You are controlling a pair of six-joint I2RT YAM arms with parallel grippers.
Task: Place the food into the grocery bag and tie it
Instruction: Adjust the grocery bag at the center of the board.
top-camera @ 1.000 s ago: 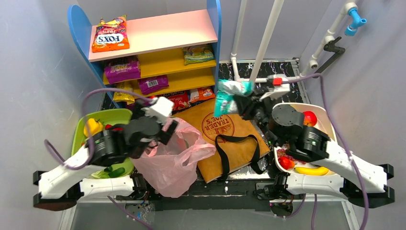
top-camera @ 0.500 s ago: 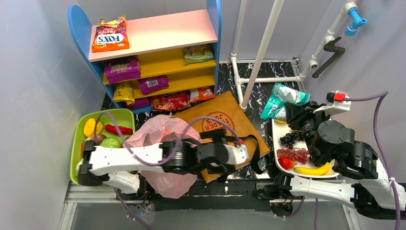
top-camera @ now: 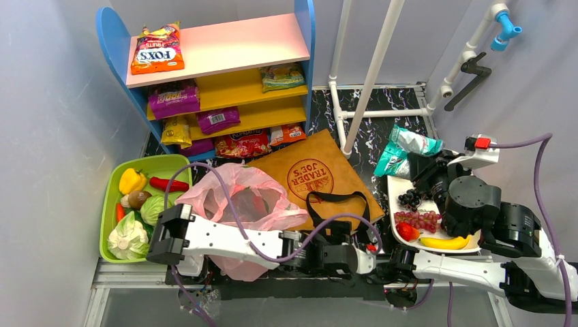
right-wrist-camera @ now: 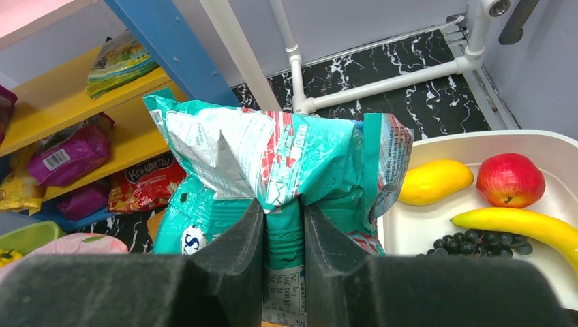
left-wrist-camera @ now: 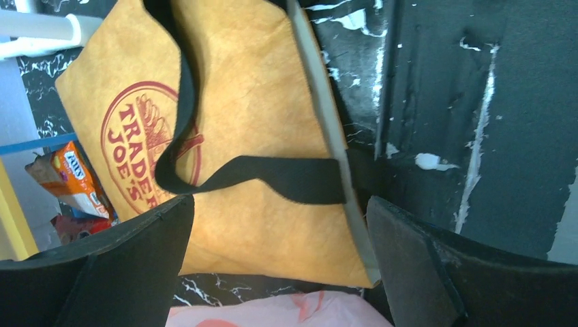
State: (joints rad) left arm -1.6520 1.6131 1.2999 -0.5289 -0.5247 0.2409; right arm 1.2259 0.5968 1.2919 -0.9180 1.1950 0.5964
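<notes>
At the far left a green tray (top-camera: 160,163) holds vegetables, a yellow pepper (top-camera: 132,180) and a pale cabbage (top-camera: 127,239) among them. Just beside it the pink grocery bag (top-camera: 240,201) lies crumpled on the dark table with its mouth gaping upward, its right side touching the brown paper bag (top-camera: 314,173). The left arm stretches low along the near edge, crossing over the pink bag's near end. From the wrist view, the left gripper (left-wrist-camera: 278,211) has its jaws spread wide with nothing between them, hanging over the brown bag's near edge and its black strap (left-wrist-camera: 272,178).

Further right, the right gripper (right-wrist-camera: 283,214) pinches a teal snack packet (right-wrist-camera: 272,160) by its middle and holds it up beyond the far-left corner of the white tray (right-wrist-camera: 422,235) (the packet is creased and folded over on itself). In that tray lie a yellow fruit (right-wrist-camera: 436,180), a red apple (right-wrist-camera: 511,178), a banana (right-wrist-camera: 525,225) and dark grapes (right-wrist-camera: 477,242).
</notes>
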